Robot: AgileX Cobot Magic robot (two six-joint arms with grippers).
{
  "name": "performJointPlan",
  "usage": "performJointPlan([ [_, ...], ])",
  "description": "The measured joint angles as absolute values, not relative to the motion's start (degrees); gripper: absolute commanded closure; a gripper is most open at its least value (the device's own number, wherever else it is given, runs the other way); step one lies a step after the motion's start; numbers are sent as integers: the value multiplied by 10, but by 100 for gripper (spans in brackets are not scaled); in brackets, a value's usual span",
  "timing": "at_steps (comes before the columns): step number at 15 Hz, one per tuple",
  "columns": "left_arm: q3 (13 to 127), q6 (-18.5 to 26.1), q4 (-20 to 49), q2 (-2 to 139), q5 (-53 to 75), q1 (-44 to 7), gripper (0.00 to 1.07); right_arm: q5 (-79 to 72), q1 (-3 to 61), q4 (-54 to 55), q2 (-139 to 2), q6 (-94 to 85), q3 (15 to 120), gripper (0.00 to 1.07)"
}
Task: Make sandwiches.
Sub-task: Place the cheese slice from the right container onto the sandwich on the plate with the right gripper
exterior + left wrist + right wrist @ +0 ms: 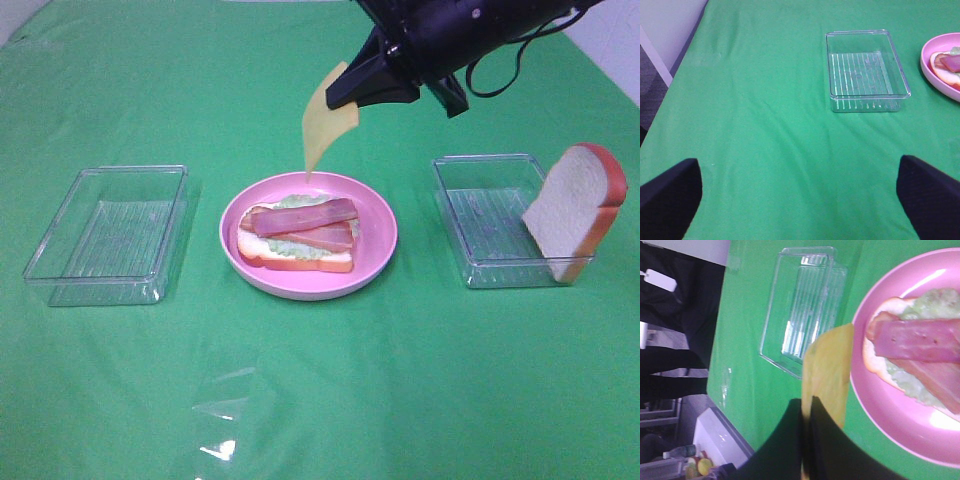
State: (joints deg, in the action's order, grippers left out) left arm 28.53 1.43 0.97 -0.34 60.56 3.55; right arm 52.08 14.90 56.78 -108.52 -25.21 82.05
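One edge of the cheese slice [322, 120] is all the right end effector [340, 92] pinches, so it may flop short of the bacon [305, 218] onto the plate [300, 290] rim, with the left end effector [800, 195] wide and empty.

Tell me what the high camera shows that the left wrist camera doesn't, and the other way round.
Only the high view: the right tool pinching a yellow cheese slice above the pink plate, and the right tray with a bread slice propped at its right end. Only the left wrist view: the left tool, wide open and empty. Both: the green cloth, the left tray, and the plate with the open sandwich, cut off in the wrist view.
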Motion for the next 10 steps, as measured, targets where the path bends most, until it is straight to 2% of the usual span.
performJointPlan([
  [3,285,14,10,-3,606,36,7,490,178,659,-1150,-298,820,107],
  [10,285,14,10,-3,606,36,7,448,194,672,-1265,-303,865,107],
])
